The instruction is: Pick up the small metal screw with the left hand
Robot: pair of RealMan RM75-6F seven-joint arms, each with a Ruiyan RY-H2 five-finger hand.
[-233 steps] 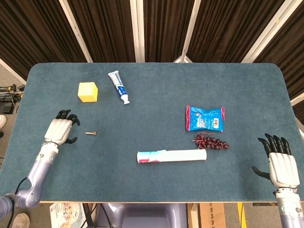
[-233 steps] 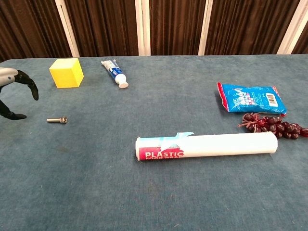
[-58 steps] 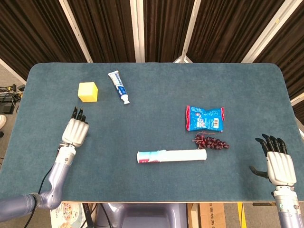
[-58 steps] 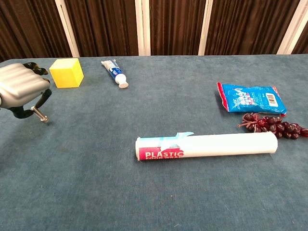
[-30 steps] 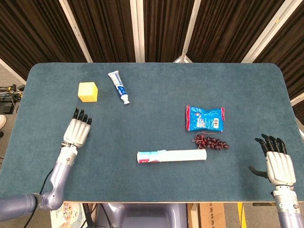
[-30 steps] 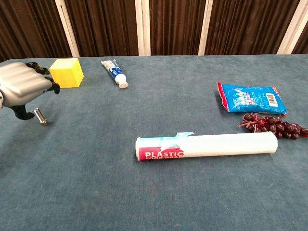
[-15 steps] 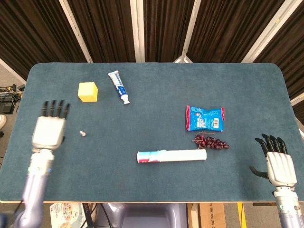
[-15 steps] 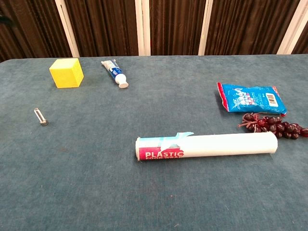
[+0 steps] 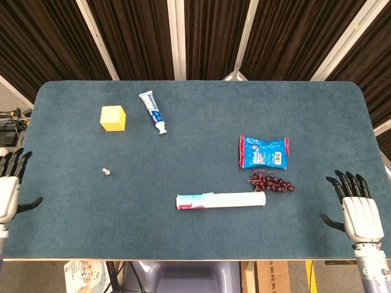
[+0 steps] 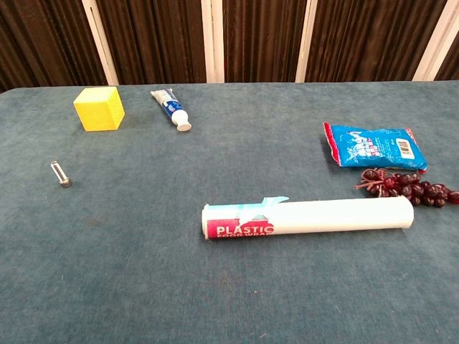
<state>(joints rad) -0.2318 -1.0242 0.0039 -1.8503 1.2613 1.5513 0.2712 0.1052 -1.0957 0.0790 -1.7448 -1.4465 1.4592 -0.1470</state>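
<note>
On the left side of the bench (image 9: 201, 128) the small metal screw (image 9: 106, 171) lies loose on the blue cloth, below the yellow cube (image 9: 113, 118), nothing touching it. Left hand (image 9: 7, 189) sits at the bench's left edge, well apart from the screw, fingers spread, empty. Right hand (image 9: 358, 215) at the near right corner, also spread and empty. Blue snack bag (image 10: 374, 146) sealed (contents not visible), grapes (image 10: 406, 185) just beside it, plastic-wrap roll (image 10: 308, 216) and toothpaste tube (image 10: 171, 108) lying flat.

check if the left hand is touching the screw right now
Apart. The head view shows the left hand at the table's left edge, fingers spread, with bare cloth between it and the screw, which lies alone on the table.
</note>
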